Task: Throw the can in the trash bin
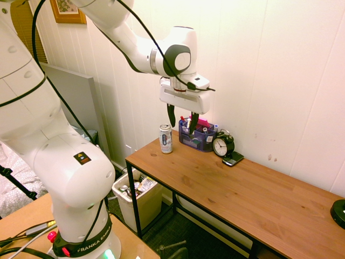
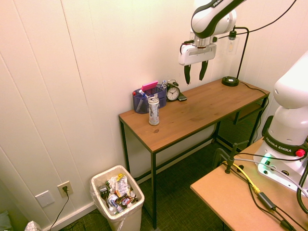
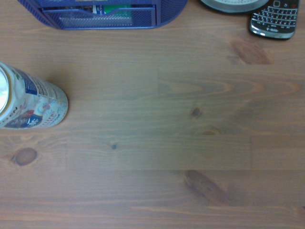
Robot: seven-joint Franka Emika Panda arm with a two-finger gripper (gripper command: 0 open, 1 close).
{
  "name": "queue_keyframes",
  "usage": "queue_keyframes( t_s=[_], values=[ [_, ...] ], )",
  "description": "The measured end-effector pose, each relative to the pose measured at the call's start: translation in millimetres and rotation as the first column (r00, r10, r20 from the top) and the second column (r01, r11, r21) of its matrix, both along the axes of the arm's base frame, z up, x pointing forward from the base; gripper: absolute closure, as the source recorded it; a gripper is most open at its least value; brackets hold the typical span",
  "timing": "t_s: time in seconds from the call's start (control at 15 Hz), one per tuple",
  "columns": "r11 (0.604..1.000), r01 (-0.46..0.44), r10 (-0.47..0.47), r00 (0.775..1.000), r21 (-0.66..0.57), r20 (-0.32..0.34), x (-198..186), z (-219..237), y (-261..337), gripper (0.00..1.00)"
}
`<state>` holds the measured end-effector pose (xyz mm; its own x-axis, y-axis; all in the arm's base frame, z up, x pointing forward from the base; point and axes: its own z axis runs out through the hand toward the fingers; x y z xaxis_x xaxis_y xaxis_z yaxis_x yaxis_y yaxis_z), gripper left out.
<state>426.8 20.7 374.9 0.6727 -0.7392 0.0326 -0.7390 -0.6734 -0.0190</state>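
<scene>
1 can (image 2: pixel 153 111) stands upright on the desk (image 2: pixel 196 109), its long axis vertical.

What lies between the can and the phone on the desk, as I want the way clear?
In the wrist view, only bare desktop lies directly between the can and the phone.

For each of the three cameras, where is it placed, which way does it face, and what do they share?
First exterior view: above and beside the robot base, looking across the desk to the wall; most of the arm and the gripper show.
Second exterior view: the opposite side, high, looking down over the trash bin and desk; gripper, part of the arm and the base show.
Wrist view: on the wrist, looking down at the desktop; no robot part shows.
All three share the can and blue organiser.
</scene>
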Motion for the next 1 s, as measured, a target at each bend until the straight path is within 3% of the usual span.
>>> queue_keyframes(
  t_s=[0.2, 0.53, 1.0],
  values=[
    [0.998, 0.02, -0.02, 1.0, 0.06, -0.006, -0.3, -1.4, 10.5, 0.0],
    [0.996, -0.025, 0.024, 1.0, 0.09, 0.006, 1.8, 4.0, 98.5, 0.0],
    [0.996, -0.005, -0.004, 0.995, -0.091, -0.1, 45.4, -25.9, 203.2, 0.0]
  ],
)
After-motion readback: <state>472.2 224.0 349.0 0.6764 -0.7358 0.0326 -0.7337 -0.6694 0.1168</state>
